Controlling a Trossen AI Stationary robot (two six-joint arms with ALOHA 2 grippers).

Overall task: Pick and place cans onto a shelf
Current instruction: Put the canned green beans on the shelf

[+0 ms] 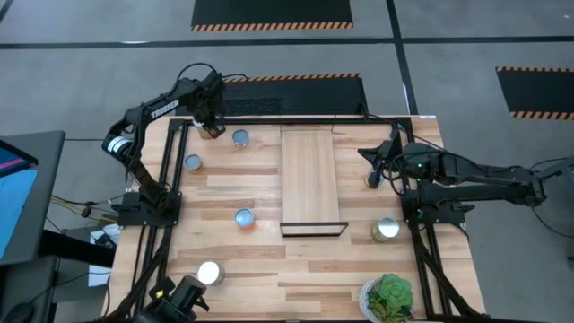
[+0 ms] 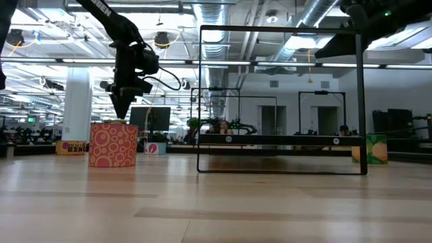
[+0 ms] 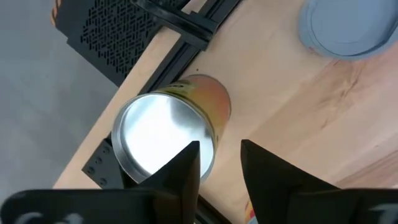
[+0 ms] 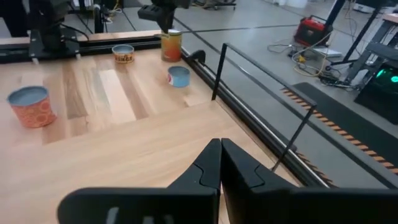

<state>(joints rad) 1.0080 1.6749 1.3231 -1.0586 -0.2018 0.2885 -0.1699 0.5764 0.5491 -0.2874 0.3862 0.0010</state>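
Observation:
My left gripper is open at the table's far left corner, just above a tall can with a silver top and a yellow-orange label. The can stands upright on the table, beside one fingertip and not between the fingers. It also shows in the right wrist view. My right gripper is shut and empty, raised to the right of the shelf. The shelf is a pale board with a black bracket at its near end. Other cans stand on the table: a blue one, one at the left, a red-patterned one. My left gripper comes at the can from above, pointing down. One fingertip overlaps the can's top rim in the wrist view. I cannot tell whether it touches the can.
More cans stand at the near left, right of the shelf and near its bracket end. A leafy plant sits at the near right edge. A black frame stands across the low view.

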